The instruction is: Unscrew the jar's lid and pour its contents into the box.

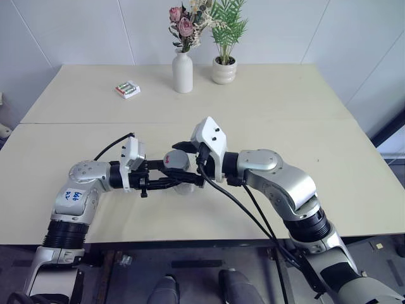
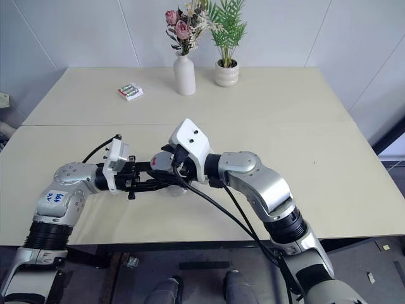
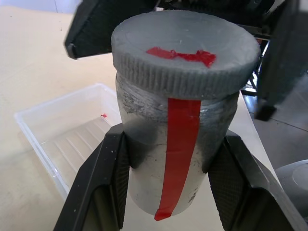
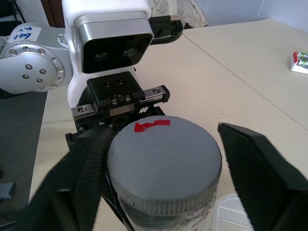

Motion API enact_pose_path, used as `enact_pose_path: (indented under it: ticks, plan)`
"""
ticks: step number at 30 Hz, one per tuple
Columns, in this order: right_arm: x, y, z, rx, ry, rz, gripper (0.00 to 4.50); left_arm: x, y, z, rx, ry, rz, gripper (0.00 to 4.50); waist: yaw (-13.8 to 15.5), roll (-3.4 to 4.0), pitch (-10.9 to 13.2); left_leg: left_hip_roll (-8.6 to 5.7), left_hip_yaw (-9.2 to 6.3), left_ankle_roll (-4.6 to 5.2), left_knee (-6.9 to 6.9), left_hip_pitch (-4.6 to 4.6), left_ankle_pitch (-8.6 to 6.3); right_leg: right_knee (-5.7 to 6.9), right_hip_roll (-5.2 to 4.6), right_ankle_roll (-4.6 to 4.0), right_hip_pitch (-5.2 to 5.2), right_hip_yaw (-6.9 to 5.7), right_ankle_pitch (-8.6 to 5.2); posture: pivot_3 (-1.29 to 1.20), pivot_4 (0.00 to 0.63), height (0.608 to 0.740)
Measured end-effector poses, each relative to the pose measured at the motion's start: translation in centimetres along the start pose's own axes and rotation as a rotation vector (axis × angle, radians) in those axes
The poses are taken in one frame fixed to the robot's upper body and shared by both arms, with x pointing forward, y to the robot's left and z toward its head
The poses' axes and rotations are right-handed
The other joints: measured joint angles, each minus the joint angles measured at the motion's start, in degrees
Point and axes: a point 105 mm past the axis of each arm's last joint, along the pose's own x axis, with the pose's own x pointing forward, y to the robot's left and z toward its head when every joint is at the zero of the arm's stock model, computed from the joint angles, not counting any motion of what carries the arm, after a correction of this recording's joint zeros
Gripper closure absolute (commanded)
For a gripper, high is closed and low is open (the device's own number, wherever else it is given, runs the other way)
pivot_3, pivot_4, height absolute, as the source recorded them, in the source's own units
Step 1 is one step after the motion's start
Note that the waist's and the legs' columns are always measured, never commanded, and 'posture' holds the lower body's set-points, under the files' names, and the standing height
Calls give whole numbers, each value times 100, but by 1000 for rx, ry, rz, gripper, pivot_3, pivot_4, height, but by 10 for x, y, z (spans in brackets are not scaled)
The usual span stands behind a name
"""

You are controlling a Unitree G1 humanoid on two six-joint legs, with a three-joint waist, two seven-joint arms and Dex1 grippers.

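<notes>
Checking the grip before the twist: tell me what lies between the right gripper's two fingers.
The lid, still on the jar, sits between the right gripper fingers; in the right wrist view a gap shows on one side. The left gripper clamps the jar's body.

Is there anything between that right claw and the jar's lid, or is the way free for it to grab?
Nothing visible stands in the way. The right gripper straddles the lid, one finger against its side, the other apart. The left gripper holds the jar above the table.
</notes>
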Motion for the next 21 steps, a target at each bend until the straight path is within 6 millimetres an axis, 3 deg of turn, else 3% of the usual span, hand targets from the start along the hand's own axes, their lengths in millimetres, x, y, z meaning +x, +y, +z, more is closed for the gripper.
enact_pose_path:
  ticks: [1, 11, 21]
  plan:
    - [0, 0, 0, 2, 1, -1, 1902, 0, 1, 0, -1, -2, 2, 2576, 1, 0, 0, 0, 0, 0, 0, 0, 0, 0, 0, 0, 0, -1, 0, 0, 150, 740]
    - [-2, -2, -1, 15, -5, 19, 1936, 0, 0, 0, -2, -2, -3, 2576, 1, 0, 0, 0, 0, 0, 0, 0, 0, -1, 0, 0, 0, -1, 0, 0, 150, 740]
    - [-24, 5, 2, -24, -19, 334, 1936, 13, -17, 7, 56, 7, -167, 2576, -13, 3, 2, -1, 1, 1, 1, 0, 0, -3, 2, 3, 2, -2, 0, 0, 150, 740]
